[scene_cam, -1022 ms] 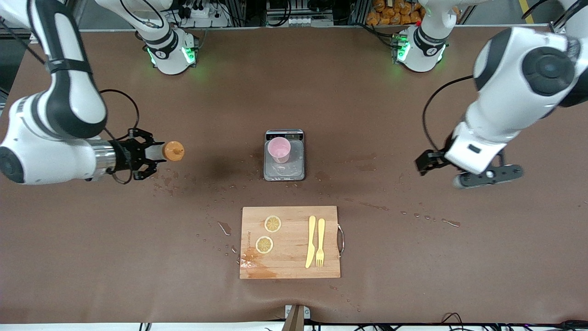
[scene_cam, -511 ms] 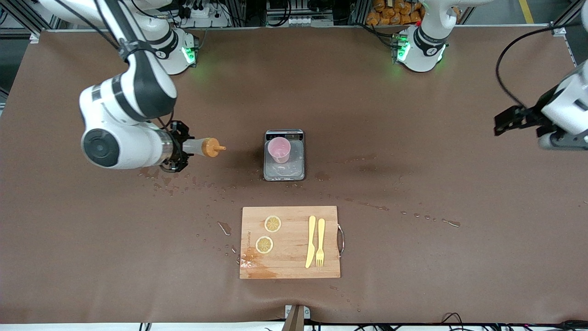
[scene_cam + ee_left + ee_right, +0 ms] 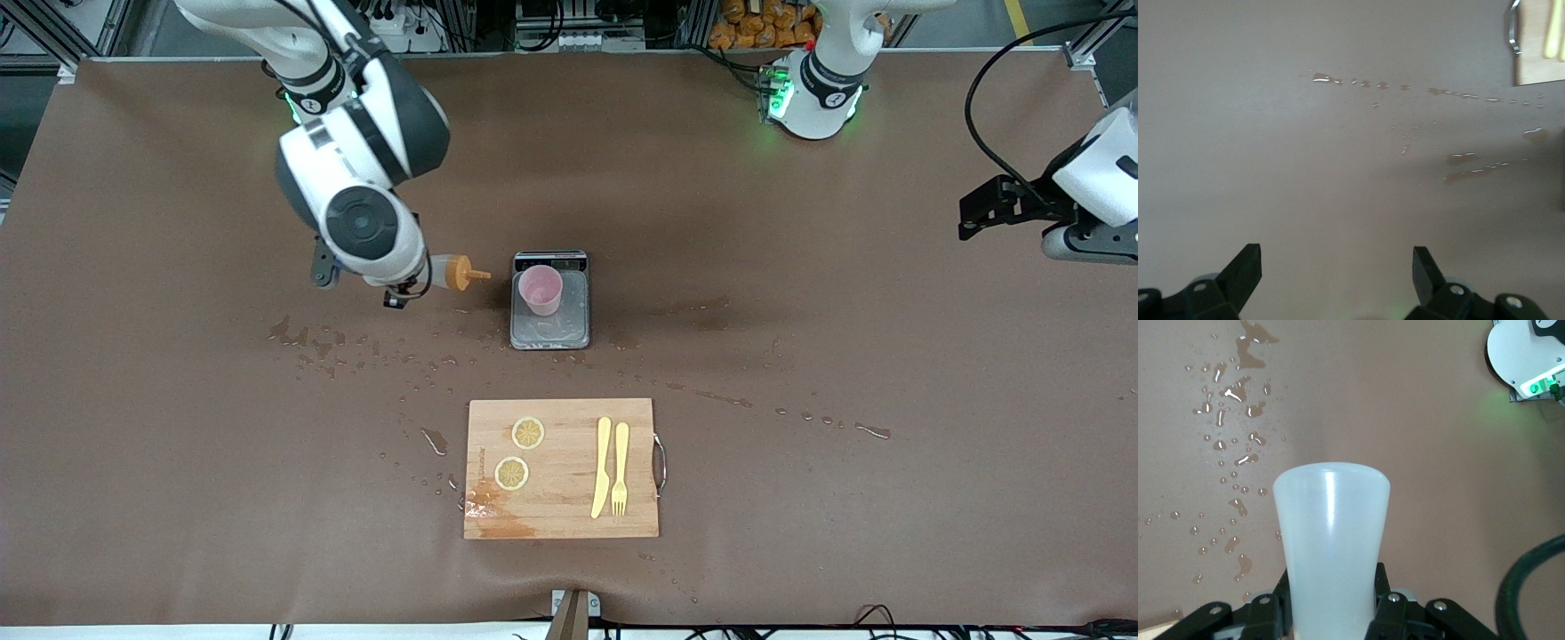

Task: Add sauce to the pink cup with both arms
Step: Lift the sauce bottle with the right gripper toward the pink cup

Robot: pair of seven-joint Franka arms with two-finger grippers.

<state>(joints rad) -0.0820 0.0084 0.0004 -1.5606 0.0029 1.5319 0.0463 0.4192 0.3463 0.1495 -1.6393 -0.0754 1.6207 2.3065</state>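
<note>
1. The right tool (image 3: 418,277) is gripping the sauce (image 3: 452,272) tightly, holding it sideways over the bench (image 3: 800,444), its nozzle pointing at the pink cup (image 3: 540,290).
2. The nozzle is needing to go above the rim, tipping downward before any squeeze.
3. The left tool (image 3: 1337,277) is waiting fully spread, holding nothing.
4. The pink cup is standing on the scale (image 3: 573,311); its contents are not showing.

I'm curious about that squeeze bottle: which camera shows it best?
The right wrist view: the bottle fills it, though its cap is hidden. The front view shows only its orange cap and a little body. The left wrist view misses it.
</note>
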